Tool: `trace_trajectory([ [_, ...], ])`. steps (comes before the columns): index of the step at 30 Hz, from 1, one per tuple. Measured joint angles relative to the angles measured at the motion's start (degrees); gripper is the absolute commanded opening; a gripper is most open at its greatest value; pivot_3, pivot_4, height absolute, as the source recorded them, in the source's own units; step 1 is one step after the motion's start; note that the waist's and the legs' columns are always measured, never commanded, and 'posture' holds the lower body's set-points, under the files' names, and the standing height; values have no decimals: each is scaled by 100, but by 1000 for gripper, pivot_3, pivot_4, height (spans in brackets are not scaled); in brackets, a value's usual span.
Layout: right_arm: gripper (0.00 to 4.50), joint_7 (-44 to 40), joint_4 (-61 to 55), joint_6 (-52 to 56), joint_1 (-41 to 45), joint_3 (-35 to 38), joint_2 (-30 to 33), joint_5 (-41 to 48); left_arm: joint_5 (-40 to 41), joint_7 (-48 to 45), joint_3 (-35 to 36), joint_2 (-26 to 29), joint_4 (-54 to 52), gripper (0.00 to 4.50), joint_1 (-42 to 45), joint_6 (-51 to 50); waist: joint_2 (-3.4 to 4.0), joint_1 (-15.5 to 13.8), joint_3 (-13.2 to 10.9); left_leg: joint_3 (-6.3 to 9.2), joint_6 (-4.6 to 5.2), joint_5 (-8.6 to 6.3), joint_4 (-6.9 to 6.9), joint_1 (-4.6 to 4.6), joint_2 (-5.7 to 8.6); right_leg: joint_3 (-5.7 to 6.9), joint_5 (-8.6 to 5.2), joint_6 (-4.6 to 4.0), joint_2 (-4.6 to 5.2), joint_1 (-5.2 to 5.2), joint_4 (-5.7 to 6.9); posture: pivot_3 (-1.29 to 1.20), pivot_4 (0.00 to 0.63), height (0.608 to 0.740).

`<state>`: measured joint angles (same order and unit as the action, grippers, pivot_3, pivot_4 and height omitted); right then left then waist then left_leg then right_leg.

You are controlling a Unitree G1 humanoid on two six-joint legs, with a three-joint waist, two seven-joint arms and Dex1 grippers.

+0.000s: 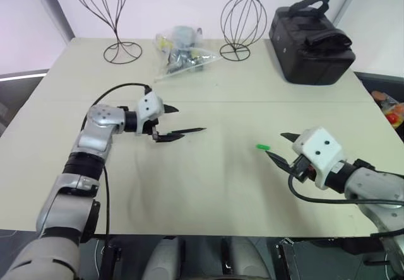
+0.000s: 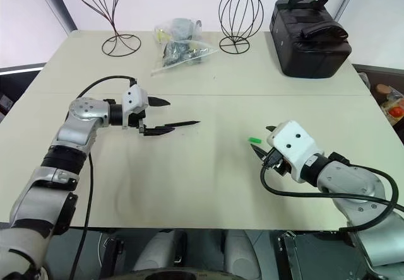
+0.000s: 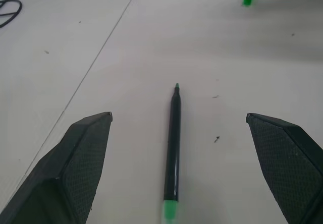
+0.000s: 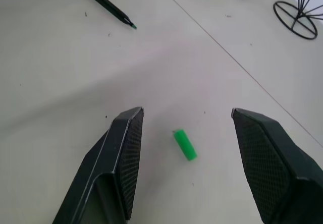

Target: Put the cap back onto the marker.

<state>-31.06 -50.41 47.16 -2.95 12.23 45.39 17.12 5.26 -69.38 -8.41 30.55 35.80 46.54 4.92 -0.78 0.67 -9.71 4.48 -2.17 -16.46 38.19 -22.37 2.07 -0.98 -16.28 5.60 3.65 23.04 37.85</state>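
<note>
Marker [image 3: 174, 143] flat on table [image 1: 214, 185] between wide-open, empty left gripper [image 3: 179, 120], cap [image 4: 184, 144] apart on table between part-open, empty right gripper [image 4: 186, 113]: best to centre each before closing, gripping the marker mid-barrel, tip clear.

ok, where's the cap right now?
The cap lies on the table on the robot's right, just ahead of the open right gripper, apart from the marker by the left gripper.
</note>
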Motion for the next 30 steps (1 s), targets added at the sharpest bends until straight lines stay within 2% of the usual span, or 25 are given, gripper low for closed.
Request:
trace_trajectory([
  [10, 2824, 188, -5, 31, 50, -197, -83, -12, -243, -51, -37, -587, 1780, 4462, 748, 500, -6, -1, -4, 0, 0, 0, 1, -2, 6, 3, 0, 1, -1, 1, 0, 0, 150, 740],
  [16, 2824, 367, -131, 110, 29, -265, -164, -20, -487, -90, -48, -639, 2585, 4462, 978, 909, -6, 16, -4, -1, 0, 0, 1, -2, 5, 0, 0, 1, -4, 7, 6, 0, 150, 740],
  [30, 2824, 622, -351, 261, -129, -274, -232, -58, -1153, 309, -190, -651, 3354, 4462, 1231, 1446, -8, 3, -4, -1, 0, 0, 2, -3, 7, 1, -1, 1, -4, 6, 7, 0, 150, 740],
])
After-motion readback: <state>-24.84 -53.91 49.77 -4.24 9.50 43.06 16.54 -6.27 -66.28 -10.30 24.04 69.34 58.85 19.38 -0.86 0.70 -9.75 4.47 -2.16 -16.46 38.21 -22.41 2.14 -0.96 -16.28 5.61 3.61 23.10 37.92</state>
